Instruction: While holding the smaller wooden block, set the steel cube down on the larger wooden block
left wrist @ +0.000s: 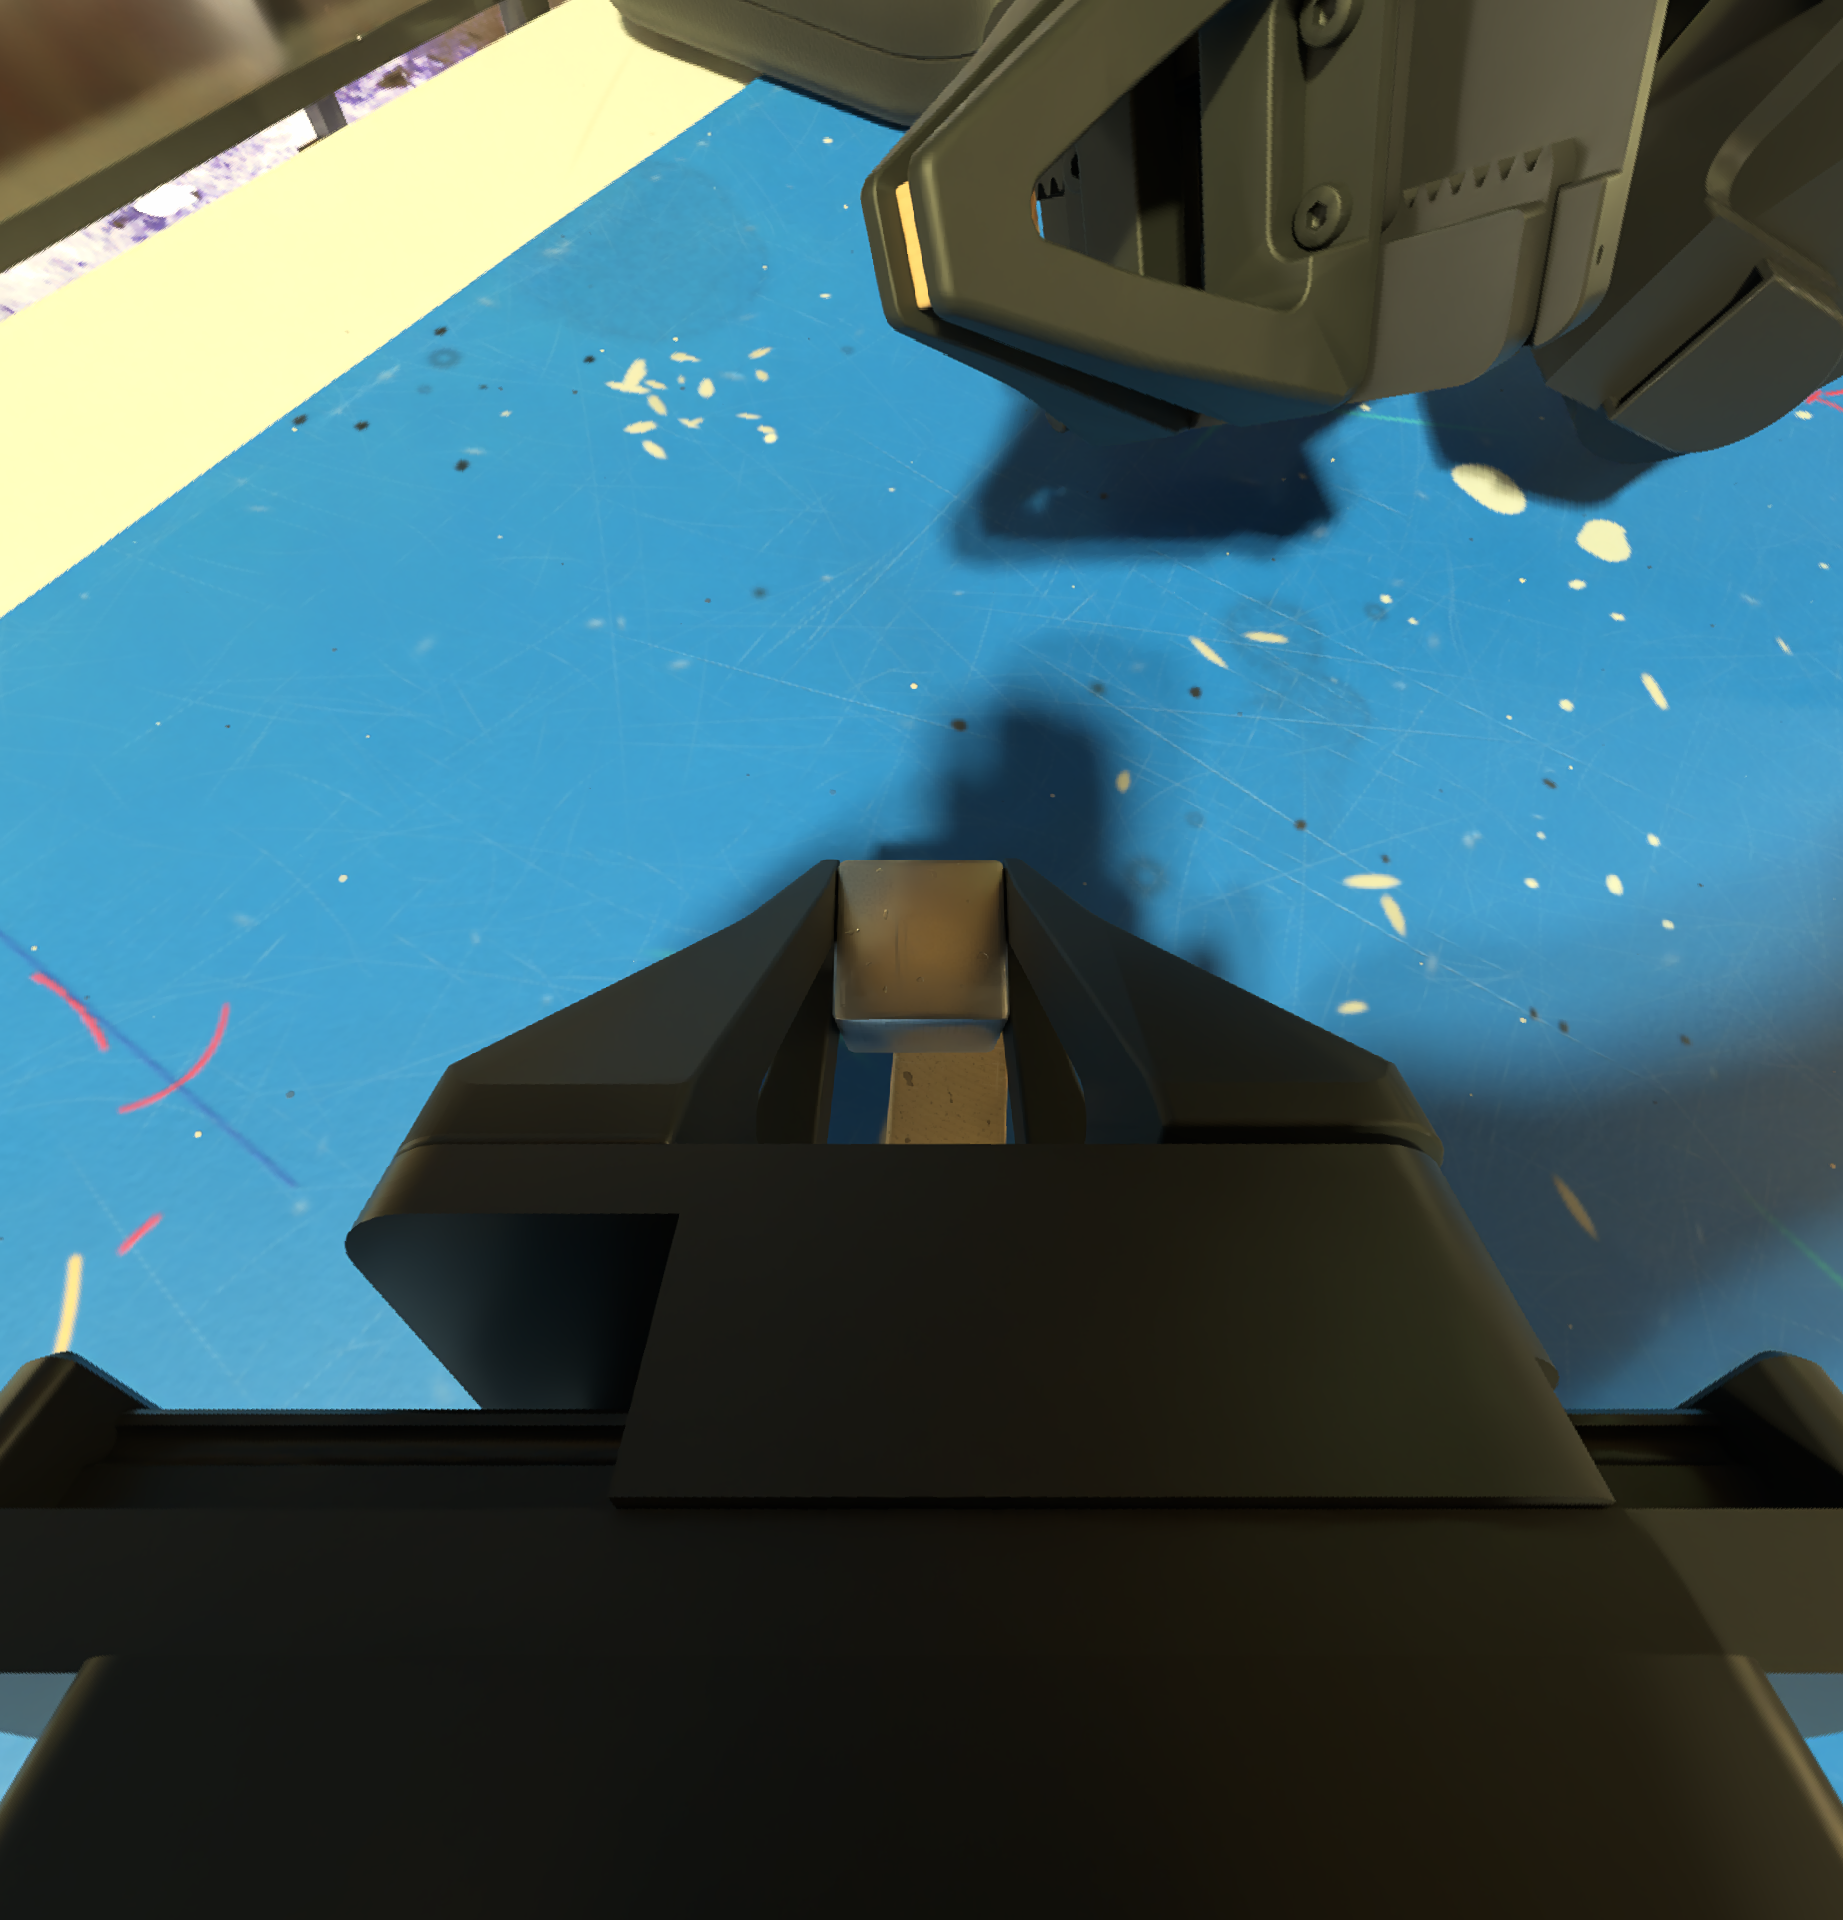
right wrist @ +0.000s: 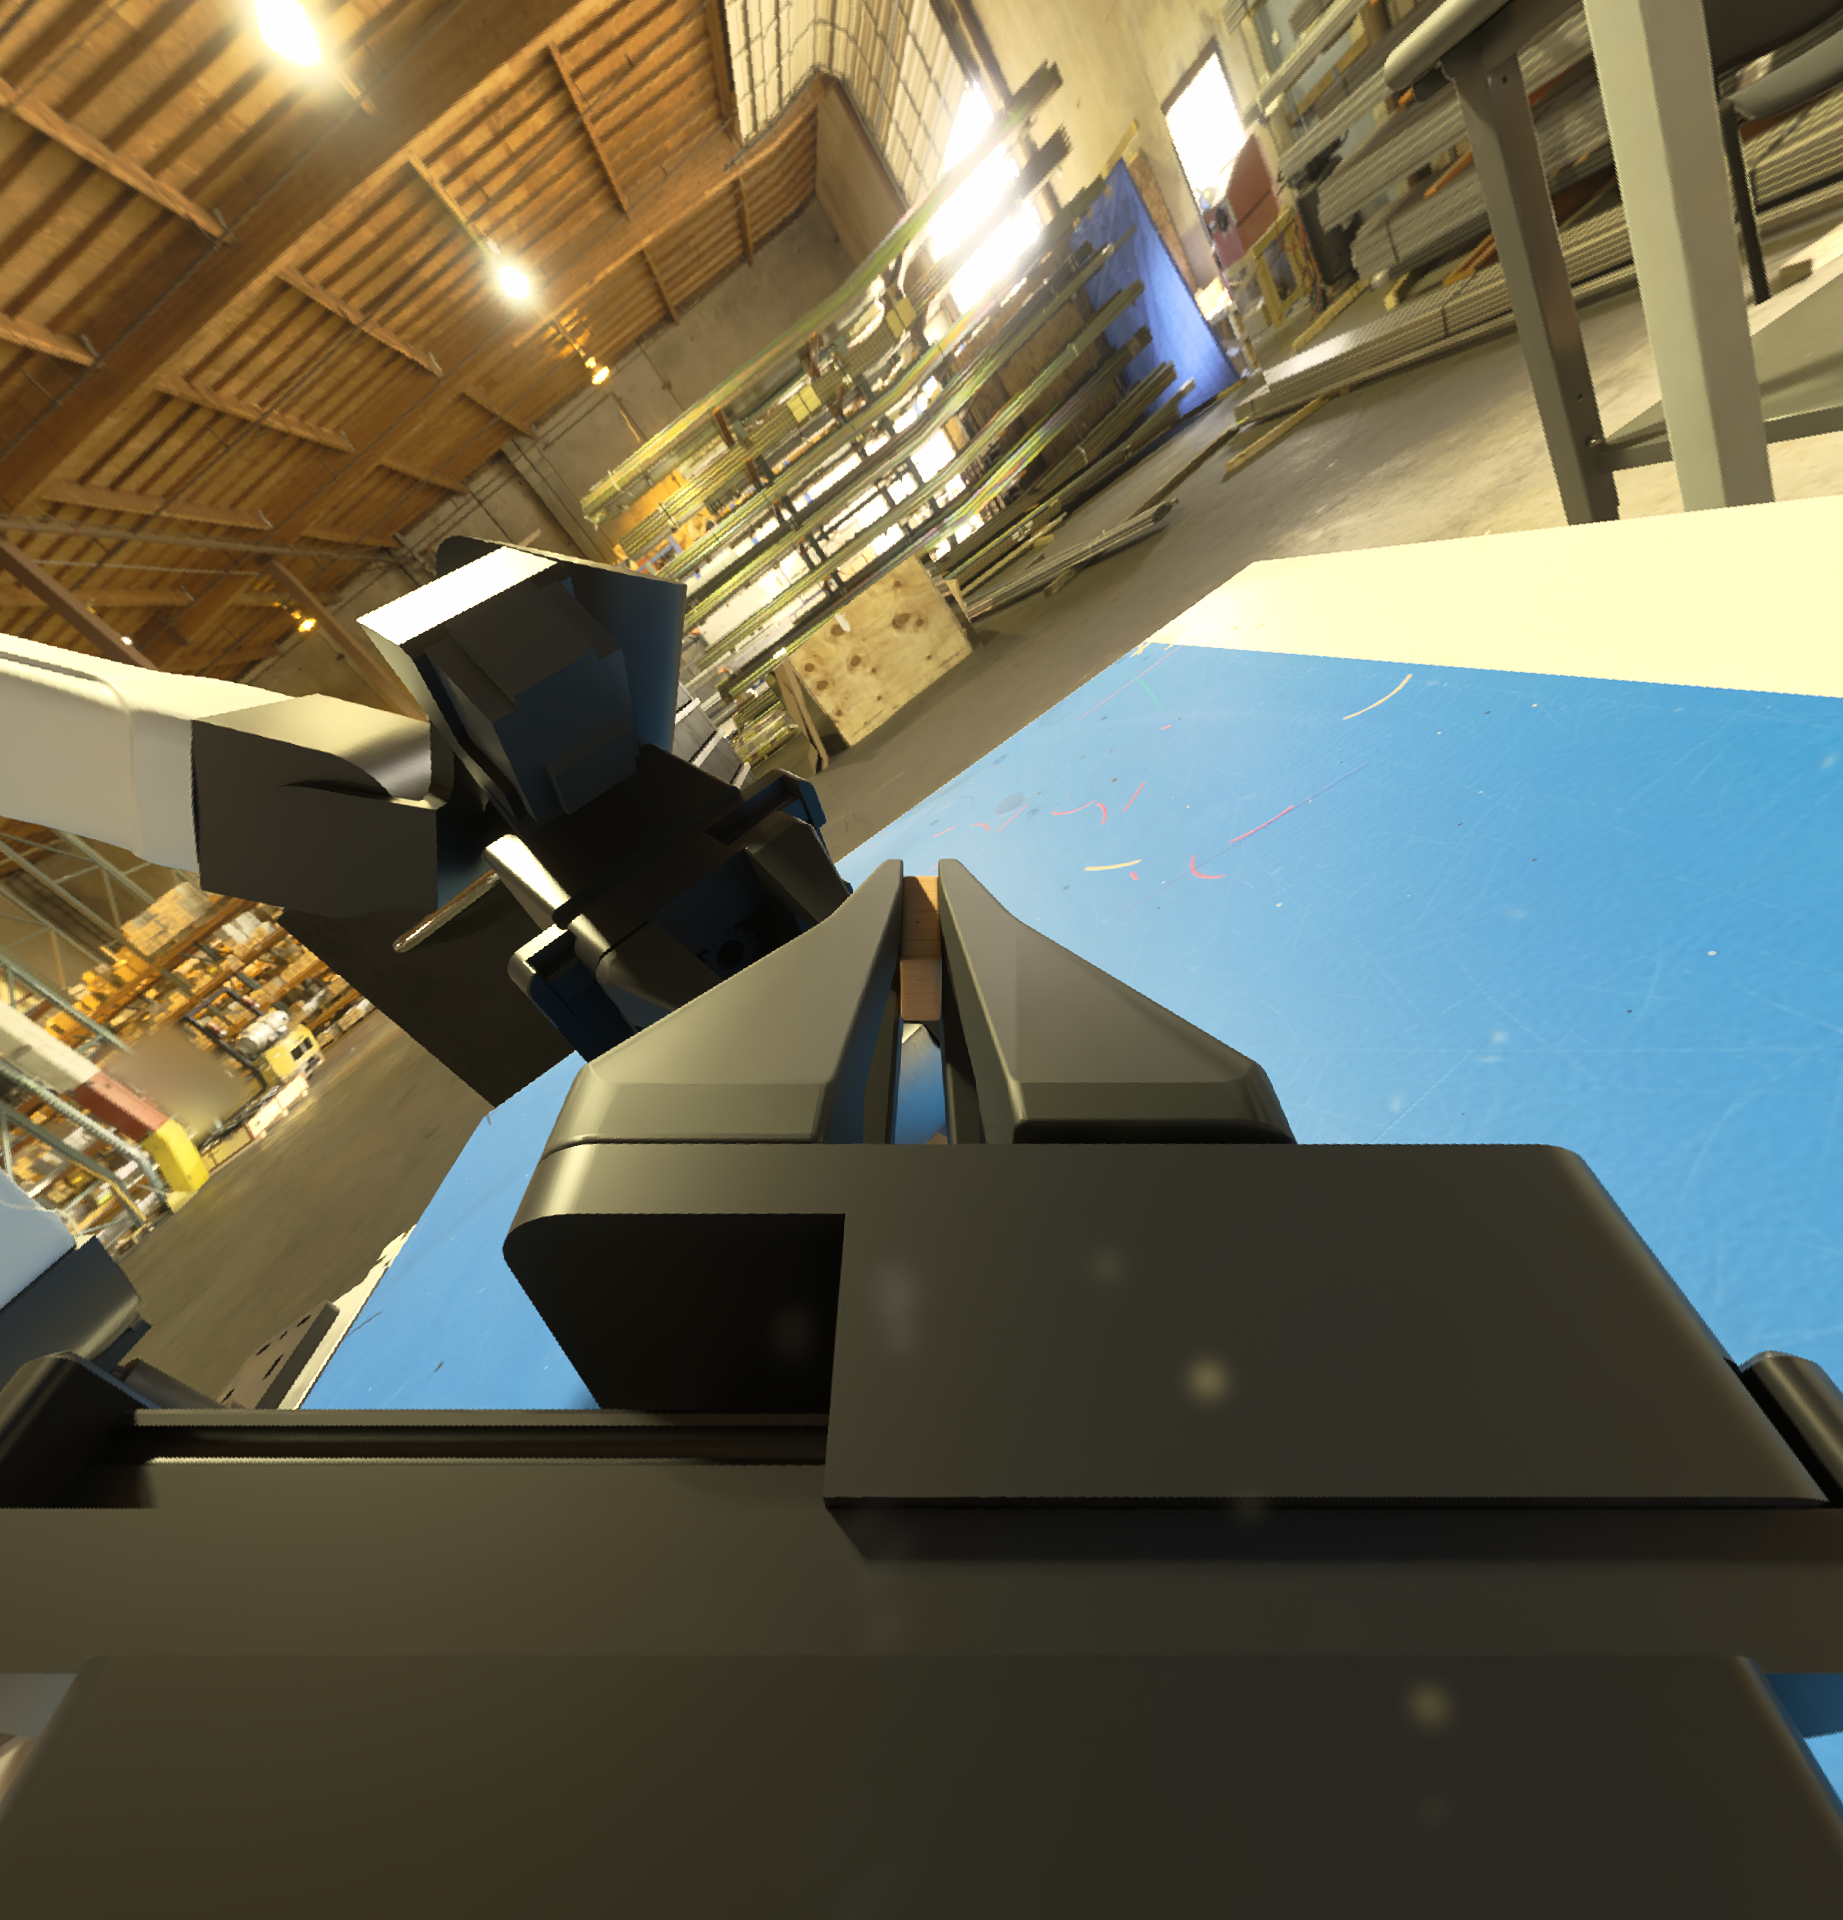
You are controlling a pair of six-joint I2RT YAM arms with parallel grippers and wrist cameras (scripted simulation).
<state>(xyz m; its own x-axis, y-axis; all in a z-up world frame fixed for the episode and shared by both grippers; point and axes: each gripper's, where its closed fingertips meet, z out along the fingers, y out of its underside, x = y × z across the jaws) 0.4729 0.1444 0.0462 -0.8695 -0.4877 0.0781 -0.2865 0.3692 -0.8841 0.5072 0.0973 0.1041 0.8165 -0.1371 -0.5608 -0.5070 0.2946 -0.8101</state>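
My left gripper (left wrist: 919,878) is shut on the steel cube (left wrist: 919,951), a small grey metal block held between the fingertips. Just below it, through the gap between the fingers, a piece of pale wood (left wrist: 946,1099) shows: the larger wooden block, mostly hidden. I cannot tell whether the cube touches it. My right gripper (right wrist: 919,883) is shut on the smaller wooden block (right wrist: 919,951), a thin tan sliver between nearly closed fingers. The right gripper also shows in the left wrist view (left wrist: 927,301), raised above the mat at the upper right, with the block's edge (left wrist: 906,244) at its tip.
A scratched blue mat (left wrist: 429,727) with paint flecks covers the table, with a cream border (left wrist: 221,343) along its far edge. The left arm (right wrist: 543,810) shows close to the left of the right gripper. Warehouse racks and a table frame stand beyond.
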